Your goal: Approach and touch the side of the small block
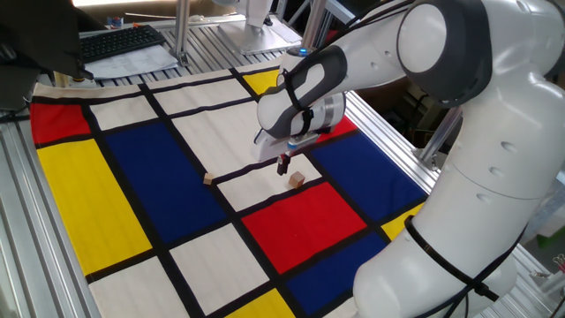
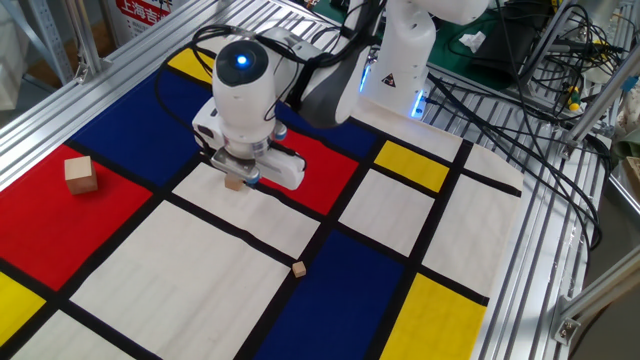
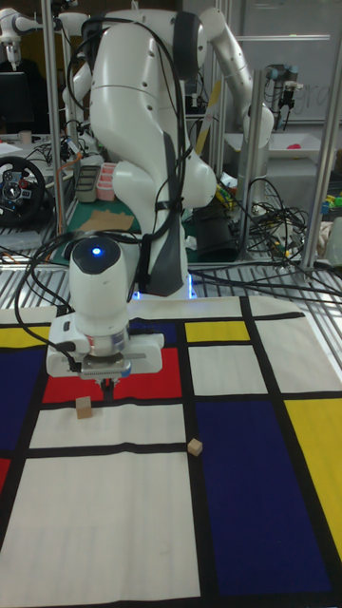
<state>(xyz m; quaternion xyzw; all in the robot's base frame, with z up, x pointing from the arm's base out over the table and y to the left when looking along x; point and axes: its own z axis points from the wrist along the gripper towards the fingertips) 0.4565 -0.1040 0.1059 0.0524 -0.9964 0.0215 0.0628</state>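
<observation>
Poised low over a white panel of the colour-blocked mat [image 1: 124, 150], just beside the small block [image 1: 296, 180]. Seen with the gripper [image 1: 283, 164] pointing straight down, fingers apparently pinched together and gripping nothing, presumably so as to offer one narrow tip for a nudge rather than a grasp. Set at the block's side instead of above it, in keeping with a touch on a face, not the top. From the other fixed view, found with the block half tucked under the wrist; impossible to say there whether touching or a hair apart. From the first fixed view, seemingly separated by a sliver of white cloth. Well clear of both the big cube [image 2: 80, 174] on red and the tiny chip [image 2: 298, 268] by a black line, so little risk of hitting the wrong piece.
</observation>
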